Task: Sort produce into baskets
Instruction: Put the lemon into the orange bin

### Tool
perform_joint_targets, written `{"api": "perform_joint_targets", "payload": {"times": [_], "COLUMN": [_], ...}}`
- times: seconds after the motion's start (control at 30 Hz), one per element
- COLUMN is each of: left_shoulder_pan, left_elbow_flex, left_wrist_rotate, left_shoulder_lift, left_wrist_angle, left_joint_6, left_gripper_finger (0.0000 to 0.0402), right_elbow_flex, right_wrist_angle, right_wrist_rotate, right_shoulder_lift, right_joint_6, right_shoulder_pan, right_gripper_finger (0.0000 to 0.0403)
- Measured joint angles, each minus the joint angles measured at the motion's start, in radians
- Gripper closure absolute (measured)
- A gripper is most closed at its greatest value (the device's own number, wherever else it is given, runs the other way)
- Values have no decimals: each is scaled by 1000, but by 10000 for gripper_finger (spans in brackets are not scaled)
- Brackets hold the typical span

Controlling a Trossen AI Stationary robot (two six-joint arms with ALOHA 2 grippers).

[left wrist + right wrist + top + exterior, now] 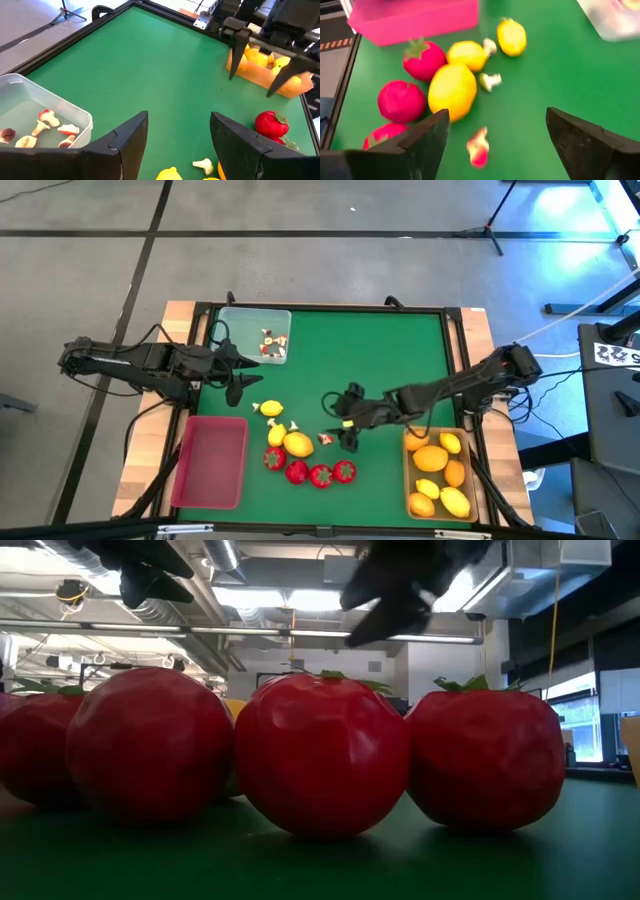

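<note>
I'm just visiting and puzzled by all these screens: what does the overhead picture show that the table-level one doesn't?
Only the overhead view shows the three baskets: the clear basket with small white-and-red bits, the empty pink basket, and the tan basket of lemons and oranges. It also shows loose lemons on the green mat, and both grippers, left gripper and right gripper, open above it. Only the table-level view shows the ceiling lights of the room behind. Both show the red tomatoes.

Green table (380, 360); red tomatoes (320, 474); yellow lemons (297, 443); pink basket (210, 462).
</note>
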Motion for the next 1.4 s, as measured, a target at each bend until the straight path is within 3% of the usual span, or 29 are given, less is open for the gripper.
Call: {"api": "perform_joint_targets", "payload": {"times": [0.2,0.53,0.77,1.4], "left_shoulder_pan": [0,0,0,0], "left_elbow_flex": [0,0,0,0], "left_wrist_rotate": [-1,-5,-5,-5], "left_shoulder_lift": [0,0,0,0], "left_wrist_angle": [1,-1,-1,-28], "left_joint_6": [0,-16,-19,-19], "left_gripper_finger": [193,193,193,193], "right_elbow_flex": [71,424,562,580], "right_wrist_angle": [145,-109,-235,-161], "right_wrist_rotate": [-64,-85,-103,-148], "right_shoulder_lift": [130,358,469,609], "right_joint_6": [-88,-214,-234,-149], "right_shoulder_pan": [-5,-10,-10,-10], "right_gripper_finger": [75,75,75,74]}}
